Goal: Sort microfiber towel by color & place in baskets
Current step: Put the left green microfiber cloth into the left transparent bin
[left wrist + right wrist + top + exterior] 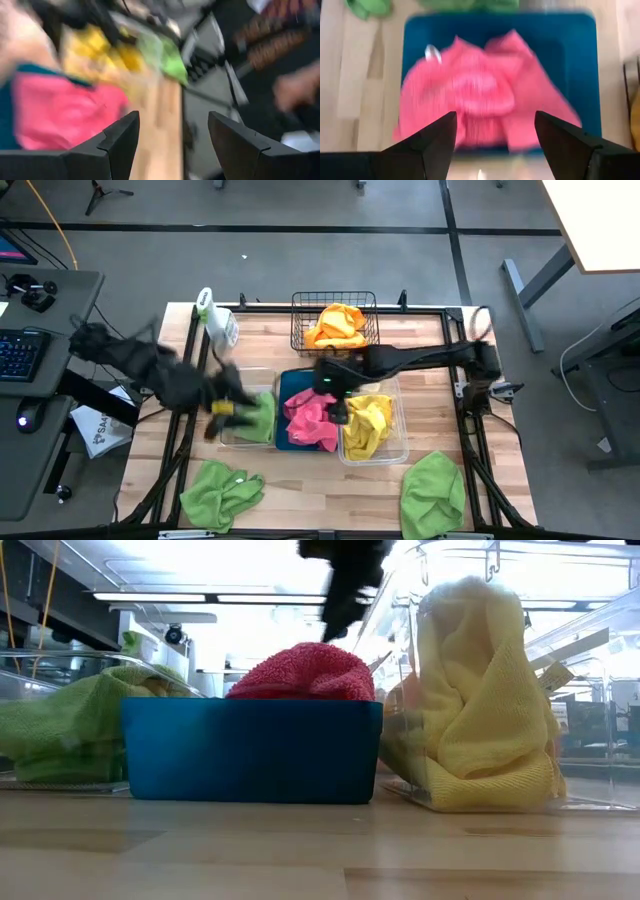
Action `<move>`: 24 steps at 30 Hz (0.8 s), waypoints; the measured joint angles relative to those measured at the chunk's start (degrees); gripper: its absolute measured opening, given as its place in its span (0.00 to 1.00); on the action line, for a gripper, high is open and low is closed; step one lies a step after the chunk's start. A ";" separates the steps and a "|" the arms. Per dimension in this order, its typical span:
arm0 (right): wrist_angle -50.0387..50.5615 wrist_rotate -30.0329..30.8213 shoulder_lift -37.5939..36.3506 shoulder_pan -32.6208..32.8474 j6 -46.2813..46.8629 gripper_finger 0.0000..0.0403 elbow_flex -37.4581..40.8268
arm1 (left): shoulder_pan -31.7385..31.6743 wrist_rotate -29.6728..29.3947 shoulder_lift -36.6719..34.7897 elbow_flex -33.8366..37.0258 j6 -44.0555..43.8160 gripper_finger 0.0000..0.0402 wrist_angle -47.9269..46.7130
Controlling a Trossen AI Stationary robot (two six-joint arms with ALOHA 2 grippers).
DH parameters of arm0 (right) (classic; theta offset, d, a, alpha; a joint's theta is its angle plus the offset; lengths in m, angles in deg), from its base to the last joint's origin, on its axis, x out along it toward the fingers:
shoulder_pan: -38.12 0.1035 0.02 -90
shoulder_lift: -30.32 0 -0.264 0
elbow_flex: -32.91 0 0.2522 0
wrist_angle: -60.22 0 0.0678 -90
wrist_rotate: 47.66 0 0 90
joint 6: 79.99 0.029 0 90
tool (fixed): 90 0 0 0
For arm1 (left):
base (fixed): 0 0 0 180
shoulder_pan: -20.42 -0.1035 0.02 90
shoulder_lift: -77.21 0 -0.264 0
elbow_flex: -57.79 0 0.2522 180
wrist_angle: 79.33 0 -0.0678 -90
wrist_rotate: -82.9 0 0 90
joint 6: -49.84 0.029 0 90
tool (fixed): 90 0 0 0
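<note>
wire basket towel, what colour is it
Orange towel in the black wire basket; clearest in the high view.

2 dark arms [420, 360], black angular fingers [435, 140]

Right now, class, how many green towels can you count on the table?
3: one green towel in the left clear tub, one loose at the front left, one loose at the front right. Others may be hidden underneath.

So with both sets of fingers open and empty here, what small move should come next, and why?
Probably the left gripper should swing toward the loose green towel at the table's front left. The pink towels already lie in the blue tub under the right gripper, while two green towels remain outside any basket. The clear tub beside the left gripper already holds green.
</note>
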 joint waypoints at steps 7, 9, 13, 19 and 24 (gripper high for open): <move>-10.07 4.40 -21.82 3.08 20.17 0.65 29.58 | 18.24 1.23 11.04 0.00 -15.01 0.56 -0.66; -16.30 5.90 -27.82 5.29 28.07 0.65 35.67 | 22.63 1.31 14.23 0.00 -19.92 0.56 -1.00; -26.63 13.08 -36.92 10.90 38.60 0.65 42.89 | 29.62 3.74 21.19 0.00 -26.73 0.56 -3.55; -29.14 24.81 -41.09 16.34 38.83 0.65 42.57 | 34.50 4.85 32.28 0.04 -29.41 0.56 -7.21; -29.30 27.58 -41.09 16.97 33.46 0.65 38.70 | 34.86 7.09 39.43 0.04 -26.41 0.56 -7.72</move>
